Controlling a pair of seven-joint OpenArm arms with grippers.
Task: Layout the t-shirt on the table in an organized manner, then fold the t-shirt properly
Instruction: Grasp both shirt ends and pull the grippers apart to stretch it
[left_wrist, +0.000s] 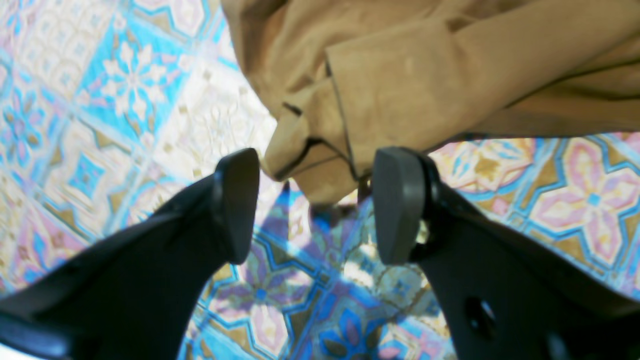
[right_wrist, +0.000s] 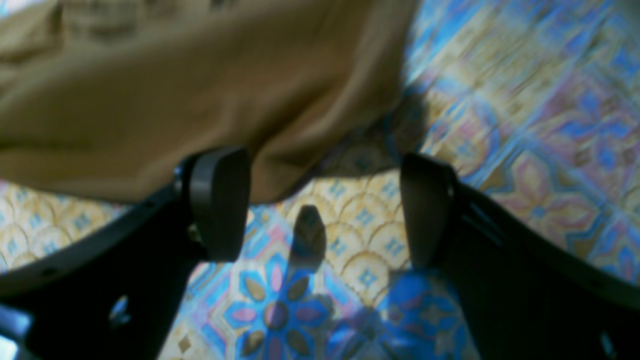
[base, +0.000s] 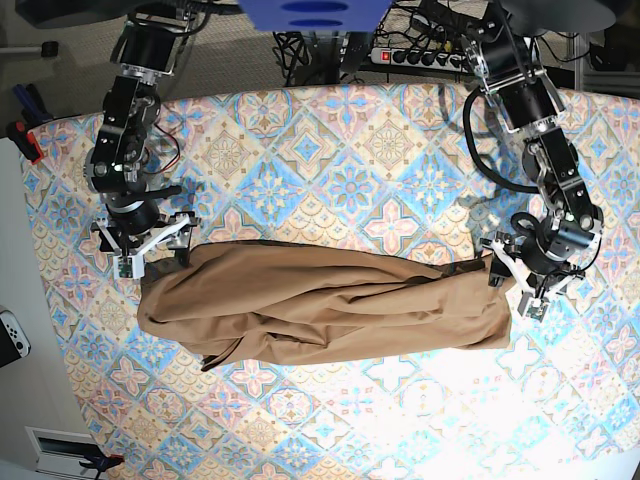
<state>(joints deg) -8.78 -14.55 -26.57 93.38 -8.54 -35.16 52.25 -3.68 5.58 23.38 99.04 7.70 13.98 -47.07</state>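
Note:
The tan-brown t-shirt (base: 320, 305) lies bunched in a long band across the table (base: 340, 170). My left gripper (base: 522, 283) is at the shirt's right end. In the left wrist view it (left_wrist: 315, 205) is open, with a folded shirt corner (left_wrist: 380, 95) just beyond and partly between the fingertips, not clamped. My right gripper (base: 150, 252) is at the shirt's left end. In the right wrist view it (right_wrist: 325, 205) is open over bare table cloth (right_wrist: 360, 220), with the shirt's edge (right_wrist: 200, 100) by the left finger. The neck tag is hidden.
A power strip (base: 415, 57) and cables lie beyond the table's far edge. Red-and-black tools (base: 22, 135) and a white controller (base: 12, 336) sit off the left side. Patterned table shows in front of and behind the shirt.

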